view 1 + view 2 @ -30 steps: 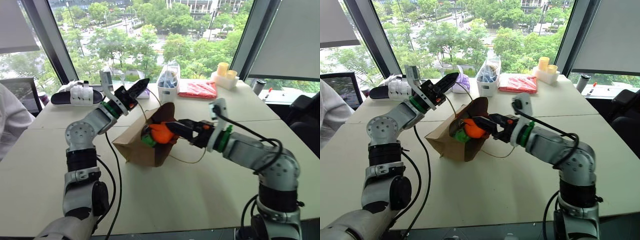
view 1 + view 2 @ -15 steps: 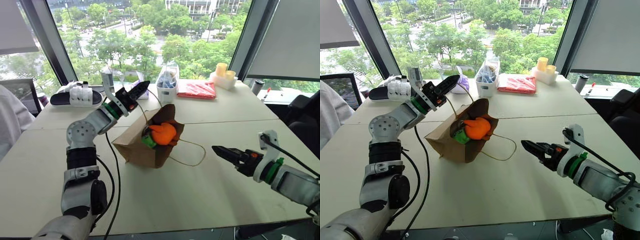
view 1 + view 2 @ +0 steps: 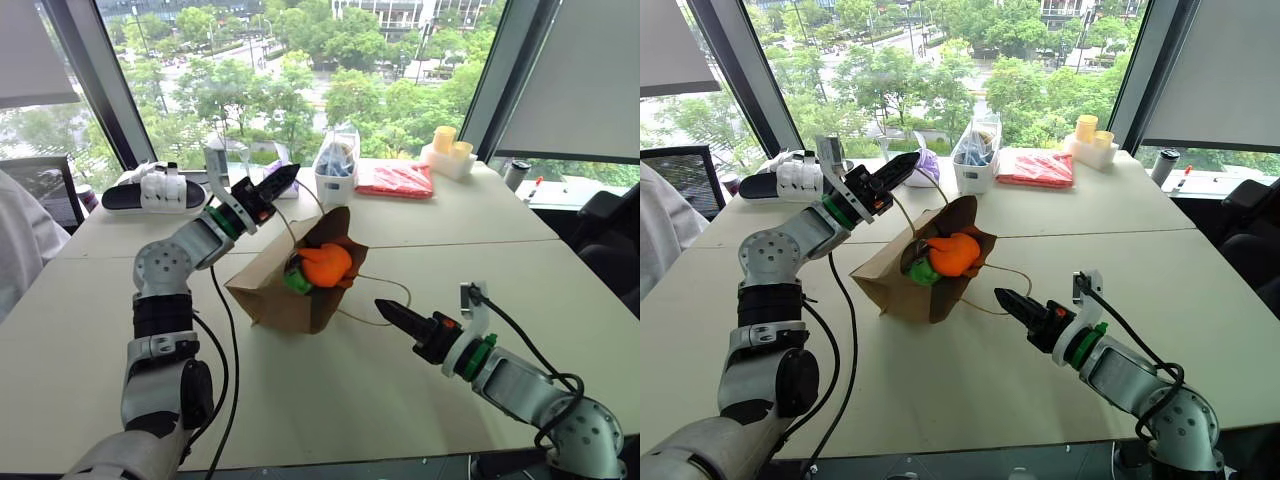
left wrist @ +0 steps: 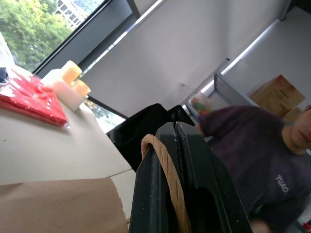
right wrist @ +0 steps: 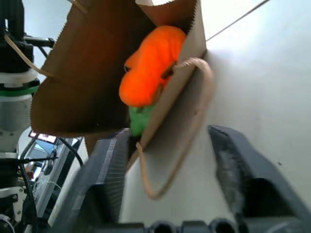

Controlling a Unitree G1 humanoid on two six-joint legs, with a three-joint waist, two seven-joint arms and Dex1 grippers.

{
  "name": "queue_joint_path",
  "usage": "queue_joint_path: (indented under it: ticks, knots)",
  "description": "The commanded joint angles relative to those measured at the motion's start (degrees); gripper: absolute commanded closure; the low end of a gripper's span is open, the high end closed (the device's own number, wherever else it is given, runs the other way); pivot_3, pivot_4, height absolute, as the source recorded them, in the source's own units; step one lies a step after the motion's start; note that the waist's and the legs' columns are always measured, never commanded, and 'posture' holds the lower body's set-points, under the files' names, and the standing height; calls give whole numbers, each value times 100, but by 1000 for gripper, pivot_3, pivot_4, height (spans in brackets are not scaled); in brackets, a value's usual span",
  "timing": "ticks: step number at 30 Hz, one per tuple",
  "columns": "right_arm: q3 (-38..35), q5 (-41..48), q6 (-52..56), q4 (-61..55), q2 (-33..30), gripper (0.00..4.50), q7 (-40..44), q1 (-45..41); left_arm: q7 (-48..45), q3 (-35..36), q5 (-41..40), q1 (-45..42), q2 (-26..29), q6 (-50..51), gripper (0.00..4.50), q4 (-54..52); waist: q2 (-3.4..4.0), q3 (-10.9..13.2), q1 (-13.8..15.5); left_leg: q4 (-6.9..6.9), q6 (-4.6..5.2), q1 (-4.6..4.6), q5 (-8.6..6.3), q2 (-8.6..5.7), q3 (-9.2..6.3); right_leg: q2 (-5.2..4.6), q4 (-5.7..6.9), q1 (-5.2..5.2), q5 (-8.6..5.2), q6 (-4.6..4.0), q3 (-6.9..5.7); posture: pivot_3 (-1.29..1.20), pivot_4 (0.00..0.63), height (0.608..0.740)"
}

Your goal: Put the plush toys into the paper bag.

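The paper bag lay on the tabletop, both soft, light plush toys in its mouth. The left gripper pinched its thin twine handle; the right gripper, near it, seemed partly open and empty.

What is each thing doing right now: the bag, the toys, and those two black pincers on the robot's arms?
Paper bag: lying on its side on the table, mouth open.
Twine handle: one loop pinched in the left tool, held up.
Orange plush toy: sitting in the bag's mouth.
Green plush toy: in the bag, under the orange one.
Left tool: shut on the handle.
Right tool: empty, apart from the bag.
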Motion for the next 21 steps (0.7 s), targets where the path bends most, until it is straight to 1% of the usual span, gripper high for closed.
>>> queue_joint_path:
  ticks: [1, 2, 3, 6, 10, 13, 17, 21]
  knots:
    - [63, 37, -145, -137, -21, 3684, 51, -25, -25, 13, -28, -177, 58, 3, 4500, -199, 0, 0, 2, 0, 0, -1, 0, 0, -1, 0, -1, 0, 0, 0, 0, 0, 150, 740]
    - [55, 63, -166, -167, -48, 4249, 62, -30, -17, 14, -36, -173, 55, 6, 4500, -215, 0, 0, -1, 0, 0, -1, 0, -1, -1, 0, -1, 0, 0, 0, 0, 0, 150, 740]
    - [30, 91, -205, -211, -85, 4457, 121, -47, -7, 12, -42, -173, 51, 10, 4500, -233, 0, 0, -3, 0, 0, -1, 0, -1, -1, 0, -1, 0, 0, 0, 0, 0, 150, 740]
    - [-177, 356, -398, -388, -217, 4457, 404, -141, -79, -53, -12, -197, 75, 5, 4500, -314, 0, 0, -4, 0, 0, 0, 0, -1, 0, 0, -1, 0, 0, 0, 0, 0, 150, 740]
    - [-833, 1446, -878, -608, -526, 4457, 800, -607, -382, -179, 113, -315, 292, -55, 4500, -359, 1, 1, -8, 0, 0, -1, 0, 0, 1, 0, -1, 0, 0, 0, 0, 0, 150, 740]
    - [-1036, 1860, -1041, -507, -855, 4457, 836, -858, -506, -201, 191, -377, 365, -89, 4500, -248, 0, 1, -8, -2, 0, 1, 0, 0, 0, 1, -2, 3, 0, 0, -3, 0, 150, 740]
    - [-1000, 1880, -1116, -347, -1184, 4457, 905, -994, -613, -318, 484, -383, 334, -241, 4500, -20, 0, 1, -5, -4, 1, 1, 0, 1, 0, 1, -3, 3, 0, 0, -3, 0, 150, 740]
    - [-763, 1591, -1123, -238, -1205, 4457, 948, -869, -707, -499, 711, -300, 172, -363, 4500, 7, 0, 1, 1, -2, 1, 0, 0, 1, 2, 0, -3, 3, 0, 0, -2, 0, 150, 740]
